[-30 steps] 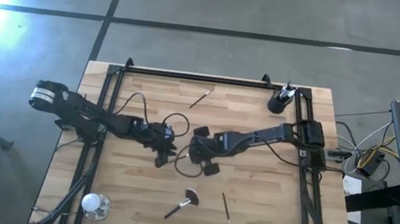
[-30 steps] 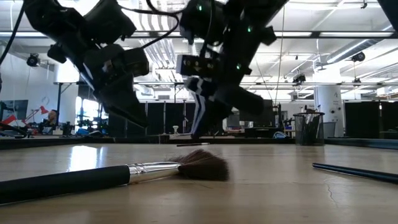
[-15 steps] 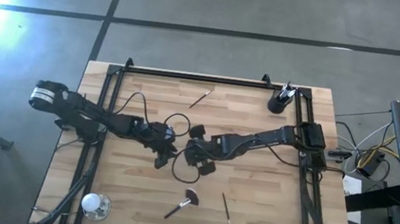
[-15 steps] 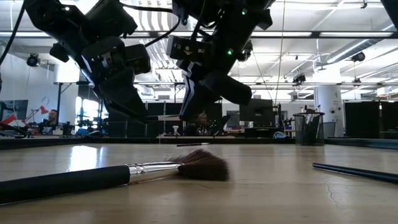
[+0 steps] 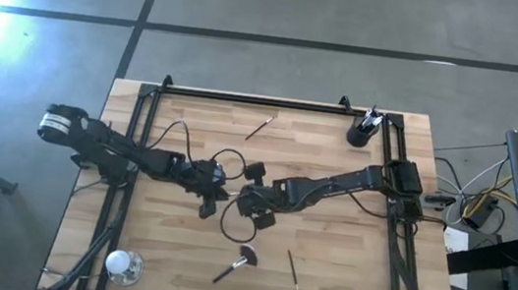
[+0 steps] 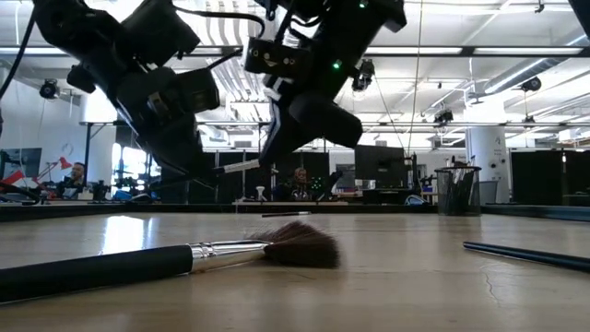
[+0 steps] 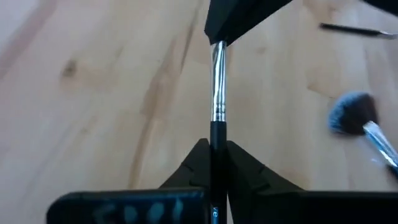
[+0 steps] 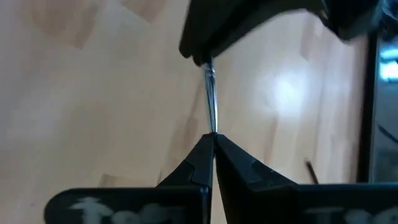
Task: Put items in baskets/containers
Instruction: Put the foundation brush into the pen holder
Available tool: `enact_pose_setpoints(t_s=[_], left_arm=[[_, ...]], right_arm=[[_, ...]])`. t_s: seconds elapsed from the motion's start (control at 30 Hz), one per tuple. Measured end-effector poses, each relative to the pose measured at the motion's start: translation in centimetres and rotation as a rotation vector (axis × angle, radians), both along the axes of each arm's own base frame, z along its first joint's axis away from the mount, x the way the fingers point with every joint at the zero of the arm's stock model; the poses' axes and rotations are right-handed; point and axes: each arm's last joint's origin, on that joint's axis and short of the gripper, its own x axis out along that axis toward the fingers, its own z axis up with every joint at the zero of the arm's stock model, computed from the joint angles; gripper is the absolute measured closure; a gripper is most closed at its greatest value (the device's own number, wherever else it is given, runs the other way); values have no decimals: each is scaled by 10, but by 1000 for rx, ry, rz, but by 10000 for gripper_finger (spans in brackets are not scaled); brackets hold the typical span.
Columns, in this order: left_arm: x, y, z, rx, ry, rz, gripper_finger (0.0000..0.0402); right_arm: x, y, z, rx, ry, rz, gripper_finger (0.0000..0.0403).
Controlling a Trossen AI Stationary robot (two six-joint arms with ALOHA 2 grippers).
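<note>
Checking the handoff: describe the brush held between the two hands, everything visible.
The brush is slim, with a dark handle and a shiny metal ferrule; its bristle tip is hidden. It is off the table, above the middle of the wooden table, spanning the gap between both hands. The left hand is shut on the dark handle, and the right hand is shut on the ferrule end. In the low view it runs near level, slightly tilted. Nothing else touches it.

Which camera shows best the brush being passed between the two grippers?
The left wrist view: the brush spans from left gripper to right gripper. Right wrist shows only its ferrule, low a short stretch, high almost nothing.
</note>
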Motion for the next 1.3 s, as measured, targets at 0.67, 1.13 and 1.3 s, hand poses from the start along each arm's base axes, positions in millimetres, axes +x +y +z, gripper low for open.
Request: enact_pose_setpoints(t_s=[0.67,1.13,1.3], left_arm=[[-13,3,-6,103,-659,-14,383],[39,-5,22,116,-793,-217,383],[44,-6,20,114,-788,-224,383]], right_arm=[[-94,-16,8,452,-797,-181,265],[-101,-12,11,622,-990,15,208],[-99,-9,16,637,-988,78,228]])
